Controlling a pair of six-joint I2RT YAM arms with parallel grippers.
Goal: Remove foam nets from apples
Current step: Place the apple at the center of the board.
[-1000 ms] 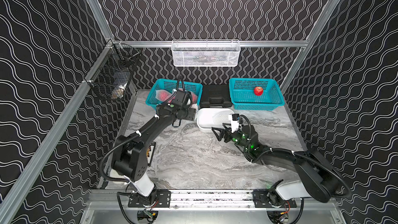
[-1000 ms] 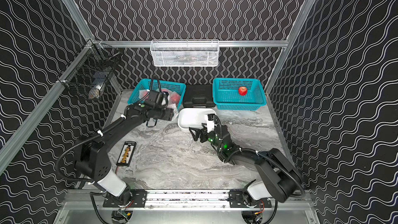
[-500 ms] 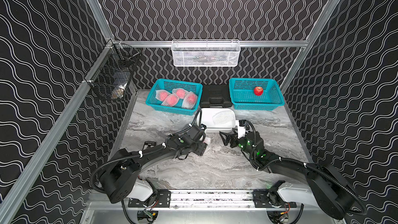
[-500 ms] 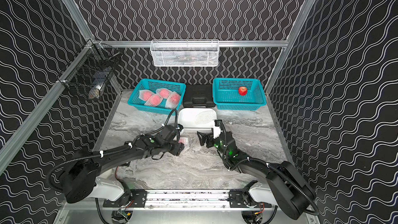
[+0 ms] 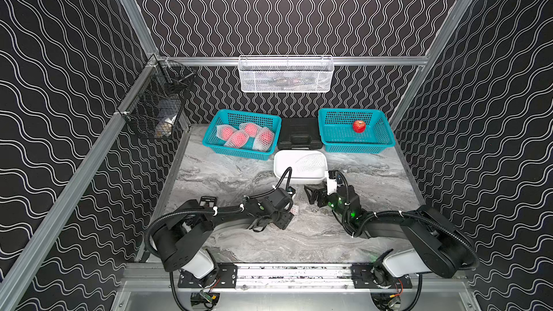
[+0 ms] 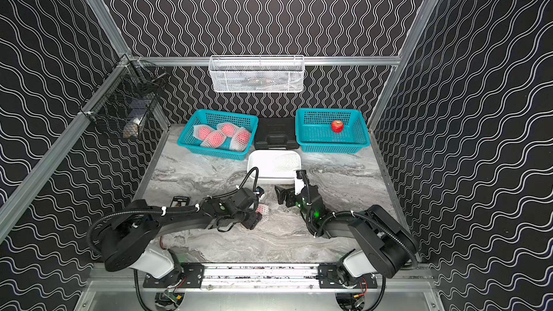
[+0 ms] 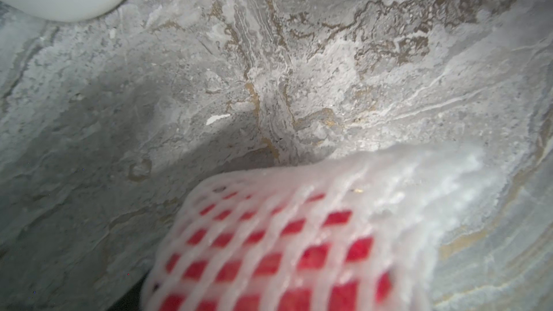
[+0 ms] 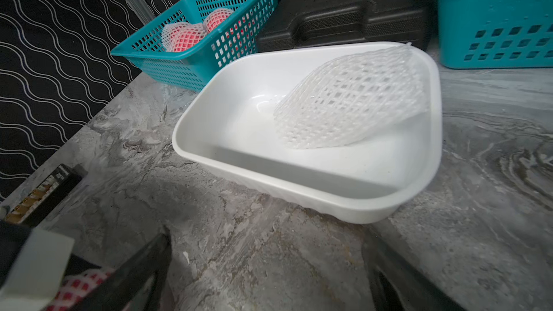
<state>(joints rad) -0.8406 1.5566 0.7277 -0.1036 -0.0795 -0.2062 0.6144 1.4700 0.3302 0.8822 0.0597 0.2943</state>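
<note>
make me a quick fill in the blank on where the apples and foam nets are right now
The teal basket with netted apples holds ____ of them.
The empty foam net lies in the white ____.
The left claw grips a netted apple while the open right claw holds ____.
Missing: four; tub; nothing.

Tub [image 5: 284, 163] before case [image 5: 300, 136]
Netted apples [image 5: 239, 139] in the left basket [image 5: 236, 153], one apple [image 5: 358, 126] in the right basket [image 5: 356, 147], net [image 5: 309, 163] in tub.
</note>
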